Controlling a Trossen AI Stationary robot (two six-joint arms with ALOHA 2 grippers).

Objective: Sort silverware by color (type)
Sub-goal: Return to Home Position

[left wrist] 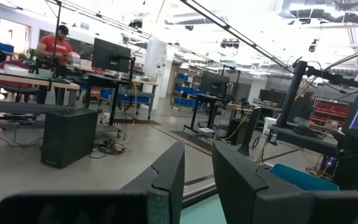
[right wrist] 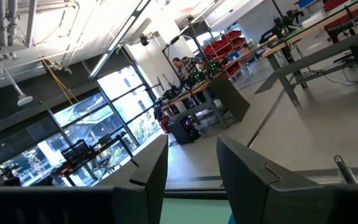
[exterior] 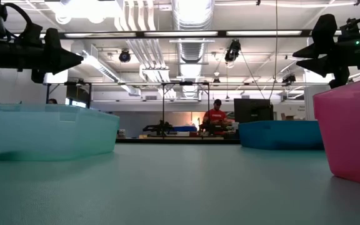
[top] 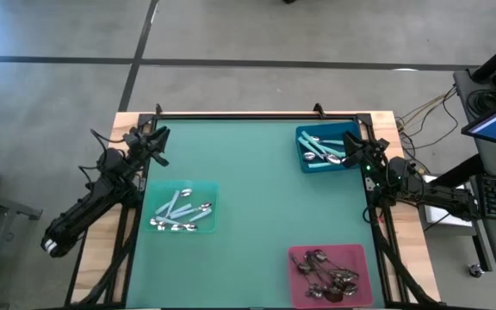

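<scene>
1. Three groups of spoons lie on the green surface (top: 257, 189), each in its own flat tray, and all have shiny metal bowls.
2. The pale-blue-handled spoons (top: 179, 211) are loosely fanned in the pale teal tray (top: 155, 191) on the left side.
3. The teal-handled spoons (top: 321, 153) lie close together in the blue tray (top: 302, 134), at the upper right corner in the high view.
4. The dark spoons (top: 327, 274) make a tangled heap in the red tray (top: 295, 255), at the lower right.
5. The left tool (top: 155, 145) hovers raised at the surface's left edge, apart from the pale teal tray. Its fingers (left wrist: 166, 180) are parted by a narrow gap and grip nothing.
6. The right tool (top: 351, 148) hangs over the blue tray's right rim. Its fingers (right wrist: 148, 180) are apart and empty.
</scene>
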